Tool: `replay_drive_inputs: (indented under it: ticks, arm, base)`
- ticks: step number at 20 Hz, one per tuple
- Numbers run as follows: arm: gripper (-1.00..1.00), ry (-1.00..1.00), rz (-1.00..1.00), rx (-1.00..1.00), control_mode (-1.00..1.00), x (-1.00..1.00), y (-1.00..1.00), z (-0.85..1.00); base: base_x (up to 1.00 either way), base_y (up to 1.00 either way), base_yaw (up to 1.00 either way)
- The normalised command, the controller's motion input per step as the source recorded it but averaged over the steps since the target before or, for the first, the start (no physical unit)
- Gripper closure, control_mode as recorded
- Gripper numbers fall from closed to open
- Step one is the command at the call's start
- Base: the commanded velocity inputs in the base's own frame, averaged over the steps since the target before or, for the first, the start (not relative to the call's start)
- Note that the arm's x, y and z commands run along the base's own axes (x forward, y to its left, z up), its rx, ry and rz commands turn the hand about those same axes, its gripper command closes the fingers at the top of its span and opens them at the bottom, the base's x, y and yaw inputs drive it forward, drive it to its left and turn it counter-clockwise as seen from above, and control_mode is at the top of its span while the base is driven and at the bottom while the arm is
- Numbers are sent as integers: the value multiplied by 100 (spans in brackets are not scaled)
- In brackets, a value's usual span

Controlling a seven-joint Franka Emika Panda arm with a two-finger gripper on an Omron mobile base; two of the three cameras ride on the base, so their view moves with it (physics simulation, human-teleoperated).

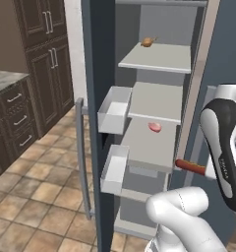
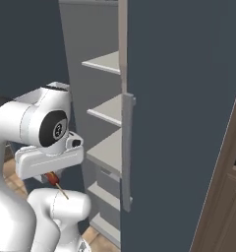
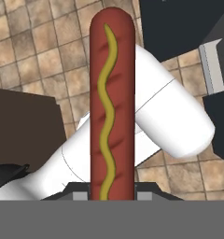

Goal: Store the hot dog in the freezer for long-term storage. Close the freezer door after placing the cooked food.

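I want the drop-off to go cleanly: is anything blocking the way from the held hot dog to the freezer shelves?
Nothing visible: the freezer door stands open and the hot dog sits by the shelf edge.

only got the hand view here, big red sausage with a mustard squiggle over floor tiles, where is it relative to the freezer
Observer: The reddish-brown hot dog is held just outside the open slate-blue freezer, beside the front edge of a pale grey shelf.
Operator: anything on that shelf
Observer: A pink lump of meat lies on it.
Operator: door in the way
Observer: No, the slate-blue freezer door is swung wide open at left, white bins facing inward.
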Motion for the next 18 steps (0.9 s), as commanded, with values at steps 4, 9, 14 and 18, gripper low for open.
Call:
replay_drive_inputs:
  ticks: [4, 9, 14, 18]
  arm:
    - [100, 0, 0, 0, 100, 0, 0, 0]
    - [100, 0, 0, 0, 100, 0, 0, 0]
    - [100, 0, 0, 0, 100, 0, 0, 0]
    - [100, 0, 0, 0, 100, 0, 0, 0]
  base:
    - [5, 17, 10]
    - [22, 16, 7]
    - [33, 22, 4]
    - [25, 19, 1]
